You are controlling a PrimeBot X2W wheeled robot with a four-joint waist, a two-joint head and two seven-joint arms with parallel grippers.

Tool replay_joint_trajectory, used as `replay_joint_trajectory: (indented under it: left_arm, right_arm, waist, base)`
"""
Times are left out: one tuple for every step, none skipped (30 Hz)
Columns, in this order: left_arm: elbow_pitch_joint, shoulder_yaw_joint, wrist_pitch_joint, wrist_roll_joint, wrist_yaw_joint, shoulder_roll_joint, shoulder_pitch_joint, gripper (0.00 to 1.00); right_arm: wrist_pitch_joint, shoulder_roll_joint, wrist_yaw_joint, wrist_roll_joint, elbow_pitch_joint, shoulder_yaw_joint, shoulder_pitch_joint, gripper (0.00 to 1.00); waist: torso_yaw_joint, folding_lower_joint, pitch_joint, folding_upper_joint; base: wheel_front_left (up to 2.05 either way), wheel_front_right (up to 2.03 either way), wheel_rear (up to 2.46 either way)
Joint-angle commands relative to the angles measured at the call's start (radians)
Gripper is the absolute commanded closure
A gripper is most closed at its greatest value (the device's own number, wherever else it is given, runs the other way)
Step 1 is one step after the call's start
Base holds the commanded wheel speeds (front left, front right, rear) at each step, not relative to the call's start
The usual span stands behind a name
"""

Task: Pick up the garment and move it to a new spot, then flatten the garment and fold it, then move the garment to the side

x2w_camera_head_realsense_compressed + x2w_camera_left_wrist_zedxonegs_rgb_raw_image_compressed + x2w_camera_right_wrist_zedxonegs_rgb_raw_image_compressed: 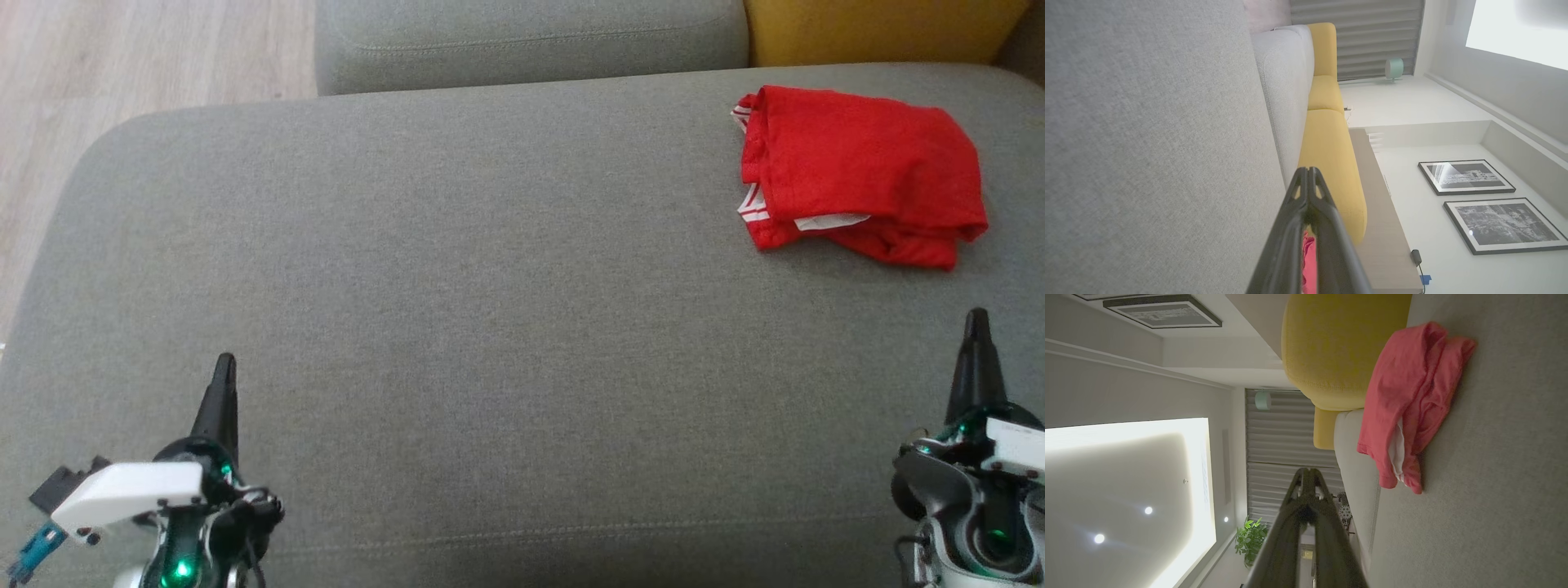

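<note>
The garment (857,171) is red with white trim and lies folded in a loose bundle at the far right of the grey cushion (457,269). In the right wrist view the garment (1408,404) rests against the cushion, off to the side of the fingers. A sliver of the garment (1309,261) shows between the finger bases in the left wrist view. My left gripper (224,365) stands shut and empty at the lower left. Shut and empty too, my right gripper (976,320) sits at the lower right, a short way nearer than the garment.
A grey back cushion (531,41) and a yellow cushion (873,28) line the far edge. Wooden floor (98,73) lies beyond the rounded left edge. The cushion's broad middle is bare fabric.
</note>
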Motion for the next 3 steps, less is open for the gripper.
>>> replay_joint_trajectory:
  left_arm:
    - [-0.021,0.04,0.009,-0.026,-0.01,0.021,-0.053,1.0]
    - [-0.019,0.041,0.012,-0.036,-0.011,0.021,-0.054,1.0]
    - [-0.016,0.042,0.015,-0.046,-0.011,0.021,-0.054,1.0]
  right_arm:
    - [0.01,-0.012,0.0,0.031,-0.034,0.014,-0.009,1.0]
    - [0.013,-0.012,0.0,0.043,-0.034,0.012,-0.008,1.0]
    - [0.016,-0.012,0.0,0.055,-0.033,0.01,-0.008,1.0]
  waist:
    - [-0.001,0.0,-0.002,0.0]
    - [-0.001,0.0,-0.003,0.0]
    - [-0.001,0.0,-0.005,0.0]
  base:
    - [0.0,0.0,0.0]
    - [0.0,0.0,0.0]
    - [0.0,0.0,0.0]
